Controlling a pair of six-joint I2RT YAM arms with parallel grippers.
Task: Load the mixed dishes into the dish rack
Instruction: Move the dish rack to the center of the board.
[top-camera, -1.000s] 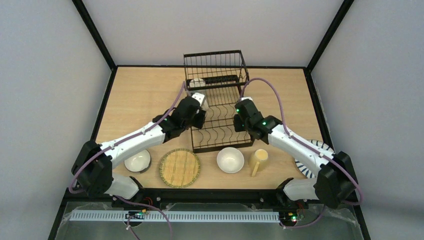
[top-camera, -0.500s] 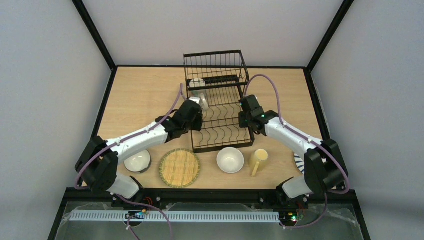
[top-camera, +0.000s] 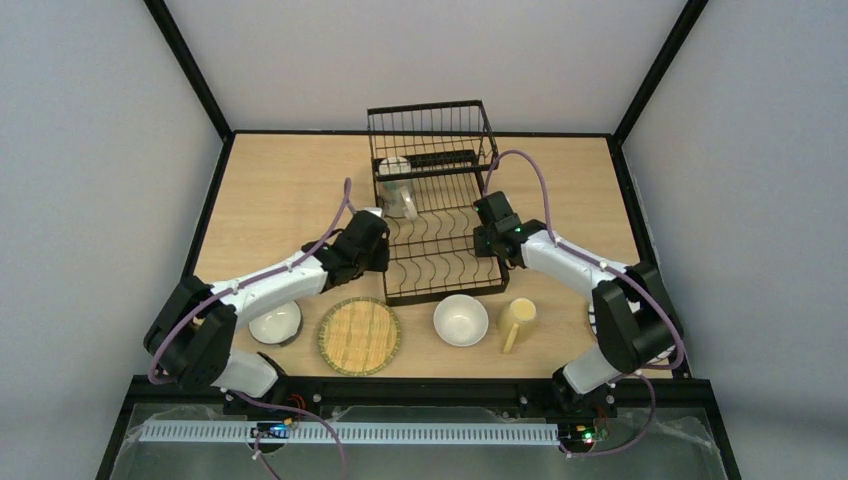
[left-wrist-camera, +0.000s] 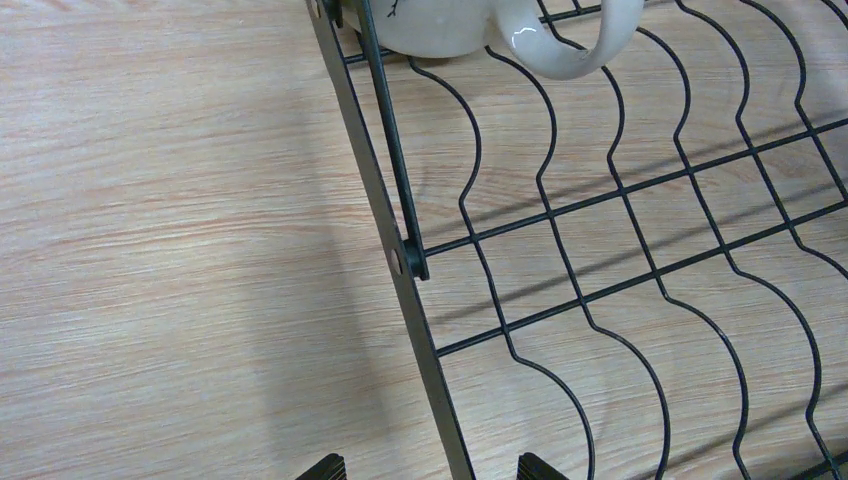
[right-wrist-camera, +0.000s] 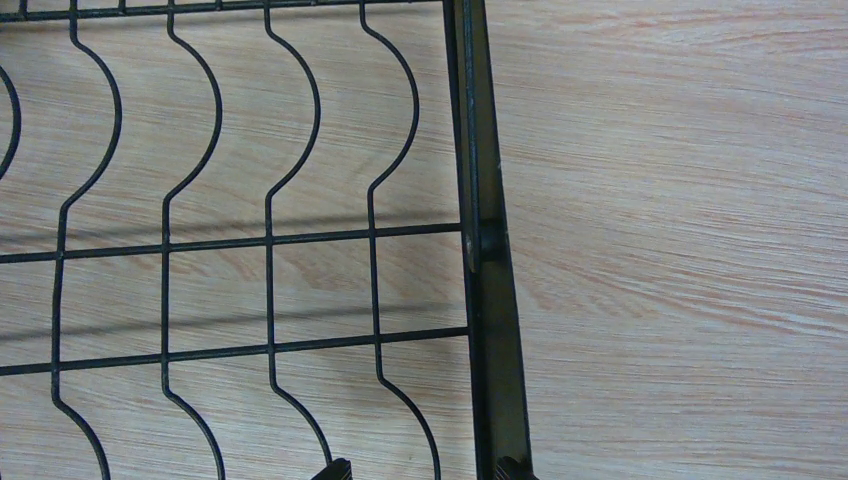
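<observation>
Currently rack (top-camera: 437, 215) sits in the middle of the table (top-camera: 280, 190), basket tier (top-camera: 430, 135) at the far end, flat tray (top-camera: 445, 262) toward the arms. Left jaws wide apart, nothing held, low over the tray's left rail (left-wrist-camera: 385, 215); in the left wrist view the rail passes between the two fingertips (left-wrist-camera: 322, 466). Right jaws apart too, nothing held, low over the right rail (right-wrist-camera: 488, 250). One tip is over the wavy wires, the other right at the rail's outer edge; touching or not, cannot tell.

White mug (left-wrist-camera: 440, 25) with handle sits in the tray's far left corner, just beside the left rail, by the basket tier's near left corner; upright or tilted, cannot tell.

Other dishes on the table in a row along the near edge, left to right: bowl (top-camera: 275, 322), bamboo plate (top-camera: 360, 335), second bowl (top-camera: 461, 320), yellow mug (top-camera: 517, 318). Both bowls upright, white insides showing. Bamboo plate flat. Yellow mug upright, handle toward the near edge. Second bowl and yellow mug just beside the tray's near end; bowl and bamboo plate further left, near each other, apart. None of the four is in the rack.
</observation>
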